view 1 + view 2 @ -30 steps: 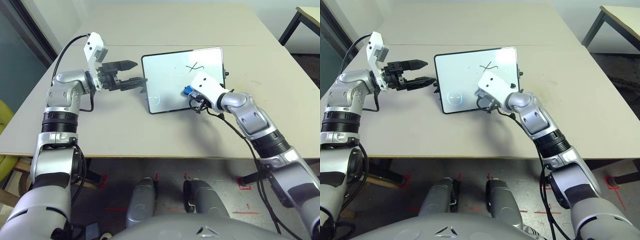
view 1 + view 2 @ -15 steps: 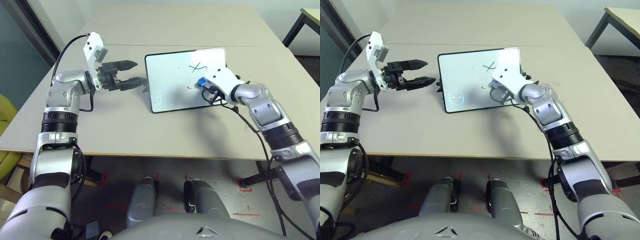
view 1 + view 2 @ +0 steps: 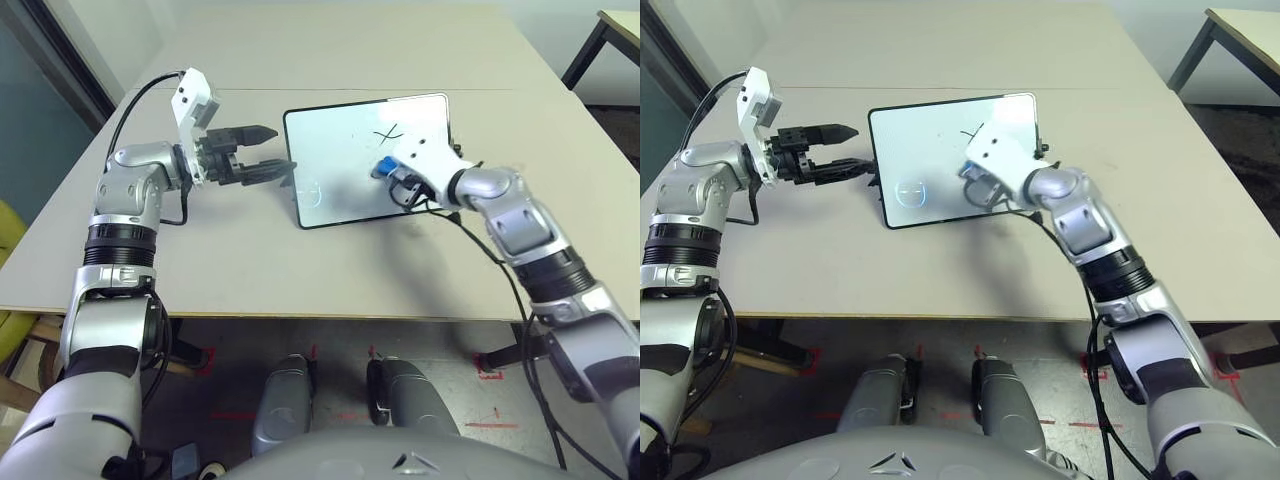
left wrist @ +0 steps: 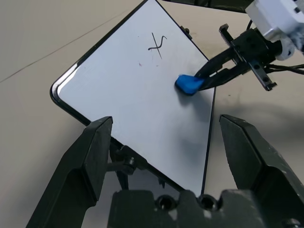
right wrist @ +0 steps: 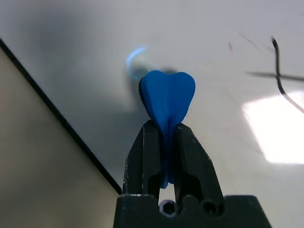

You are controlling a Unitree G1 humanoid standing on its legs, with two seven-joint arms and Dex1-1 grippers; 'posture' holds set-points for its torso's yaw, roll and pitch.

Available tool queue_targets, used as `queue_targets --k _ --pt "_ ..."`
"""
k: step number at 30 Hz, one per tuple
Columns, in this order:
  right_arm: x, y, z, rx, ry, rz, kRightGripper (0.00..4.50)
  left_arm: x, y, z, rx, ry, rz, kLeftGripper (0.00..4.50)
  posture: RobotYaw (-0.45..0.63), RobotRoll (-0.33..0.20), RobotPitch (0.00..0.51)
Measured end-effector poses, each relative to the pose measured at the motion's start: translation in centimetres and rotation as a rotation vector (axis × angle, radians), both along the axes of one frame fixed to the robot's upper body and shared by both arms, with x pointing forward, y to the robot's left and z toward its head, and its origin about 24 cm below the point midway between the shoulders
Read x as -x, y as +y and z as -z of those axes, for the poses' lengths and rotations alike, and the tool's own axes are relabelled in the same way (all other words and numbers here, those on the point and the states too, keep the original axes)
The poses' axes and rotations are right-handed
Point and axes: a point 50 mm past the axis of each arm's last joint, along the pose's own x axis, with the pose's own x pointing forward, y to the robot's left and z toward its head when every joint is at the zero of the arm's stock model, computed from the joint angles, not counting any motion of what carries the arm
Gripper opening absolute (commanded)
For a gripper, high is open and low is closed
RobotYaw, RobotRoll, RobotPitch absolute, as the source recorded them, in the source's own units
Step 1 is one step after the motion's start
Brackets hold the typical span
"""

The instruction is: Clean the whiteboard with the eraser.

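Right hand (image 3: 392, 178), pinched tight on the eraser (image 3: 382, 168), has slid back from the whiteboard (image 3: 340, 160)'s right edge toward its middle, seemingly touching. Left hand (image 3: 268, 150) stays open beside its left edge.

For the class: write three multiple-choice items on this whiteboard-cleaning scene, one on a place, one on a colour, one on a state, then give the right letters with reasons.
1. Where is the eraser?
A. over the whiteboard
B. on the bare table
C. in the left gripper

2. What colour is the eraser?
A. red
B. blue
C. yellow

3. How is the right gripper?
A. wide open
B. shut on nothing
C. shut on the eraser

Key:
1 A, it sits over the white surface near the black scribble.
2 B, the block is bright blue.
3 C, the right wrist view shows both fingers squeezing it.
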Motion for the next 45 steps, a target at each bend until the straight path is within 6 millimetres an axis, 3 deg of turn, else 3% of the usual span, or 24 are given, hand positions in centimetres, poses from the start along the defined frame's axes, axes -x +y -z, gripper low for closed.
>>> queue_targets --k 5,15,24,38,45 --pt "0.5 1.1 0.1 0.015 0.005 -0.041 0.14 0.1 0.1 0.4 0.000 0.016 -0.002 4.50 0.19 0.000 0.102" --pt "-0.4 -1.6 -0.2 0.162 -0.044 0.043 0.14 0.1 -0.1 0.5 0.003 0.016 0.001 4.50 0.18 0.000 0.099" --pt "-0.5 -2.0 -0.2 0.184 -0.047 0.054 0.14 0.1 -0.1 0.4 0.004 0.014 0.003 4.50 0.18 0.000 0.101" --pt "0.0 1.8 0.2 0.144 -0.048 -0.042 0.13 -0.1 -0.2 0.0 0.005 0.000 0.006 4.50 0.18 0.000 0.099" --pt "-0.1 1.7 0.1 0.153 -0.055 -0.044 0.13 -0.1 -0.2 -0.1 0.005 -0.002 0.006 4.50 0.18 0.000 0.100"
